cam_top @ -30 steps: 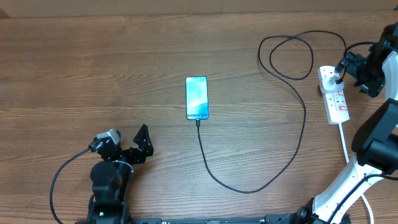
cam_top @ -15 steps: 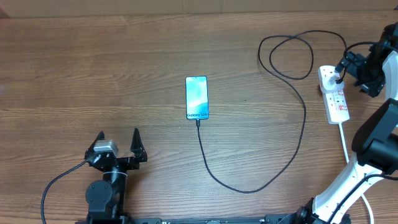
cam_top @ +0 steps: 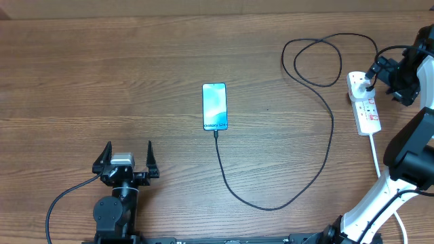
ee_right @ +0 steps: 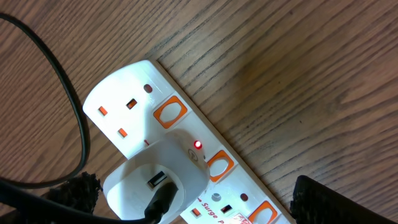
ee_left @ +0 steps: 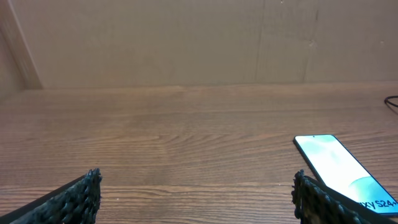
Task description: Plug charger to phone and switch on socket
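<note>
The phone (cam_top: 214, 106) lies flat mid-table with its blue-teal screen lit; it also shows at the right of the left wrist view (ee_left: 339, 167). The black charger cable (cam_top: 319, 163) runs from the phone's near end, loops right and back, and ends in a white adapter (ee_right: 155, 180) plugged into the socket (cam_top: 363, 103). A red light glows on the socket in the right wrist view. My left gripper (cam_top: 127, 159) is open and empty at the near left. My right gripper (cam_top: 384, 74) is open, its fingers either side of the socket (ee_right: 186, 124).
The socket's thick white lead (cam_top: 376, 159) runs toward the near right edge. The cable makes loose loops (cam_top: 319, 57) at the far right. A plain wall (ee_left: 186, 37) stands behind the table's far edge.
My left gripper has swung round from pointing up and right to pointing straight up the table. The right arm, phone and cable have not moved.
</note>
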Robot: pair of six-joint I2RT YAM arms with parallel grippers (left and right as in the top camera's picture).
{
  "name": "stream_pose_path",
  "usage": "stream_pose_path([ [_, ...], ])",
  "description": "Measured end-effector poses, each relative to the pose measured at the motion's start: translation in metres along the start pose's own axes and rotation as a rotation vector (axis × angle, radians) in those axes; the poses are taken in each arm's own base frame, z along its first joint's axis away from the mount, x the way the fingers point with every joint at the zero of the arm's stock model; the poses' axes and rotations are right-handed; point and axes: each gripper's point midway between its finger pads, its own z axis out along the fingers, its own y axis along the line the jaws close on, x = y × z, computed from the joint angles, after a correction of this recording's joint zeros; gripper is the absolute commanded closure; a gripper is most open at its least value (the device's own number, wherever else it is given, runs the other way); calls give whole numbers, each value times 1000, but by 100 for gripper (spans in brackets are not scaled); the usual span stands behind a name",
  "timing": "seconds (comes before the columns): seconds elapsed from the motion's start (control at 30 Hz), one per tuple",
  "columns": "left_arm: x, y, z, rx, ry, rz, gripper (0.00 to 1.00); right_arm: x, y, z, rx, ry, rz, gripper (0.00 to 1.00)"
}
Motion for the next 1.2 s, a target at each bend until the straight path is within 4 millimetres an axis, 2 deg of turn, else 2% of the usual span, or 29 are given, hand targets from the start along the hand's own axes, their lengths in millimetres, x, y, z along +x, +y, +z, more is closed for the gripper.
stream_pose_path([
  [0.8, 0, 0, 0, 0, 0, 3, 1, 0, 0, 0, 0, 0, 0, 0],
  [0.9, 0, 0, 0, 0, 0, 3, 0, -2, 1, -7, -4, -15, -1, 0],
  [0.97, 0, 0, 0, 0, 0, 3, 0, -5, 4, -22, -13, -48, -6, 0],
  [1.03, 0, 0, 0, 0, 0, 3, 0, -10, 10, -53, -31, -116, -16, 0],
  [1.13, 0, 0, 0, 0, 0, 3, 1, -14, 24, -113, -71, -242, -41, 0],
  [1.17, 0, 0, 0, 0, 0, 3, 0, -12, 31, -141, -92, -299, -56, 0],
  [1.2, 0, 0, 0, 0, 0, 3, 0, -10, 35, -156, -103, -330, -65, 0],
])
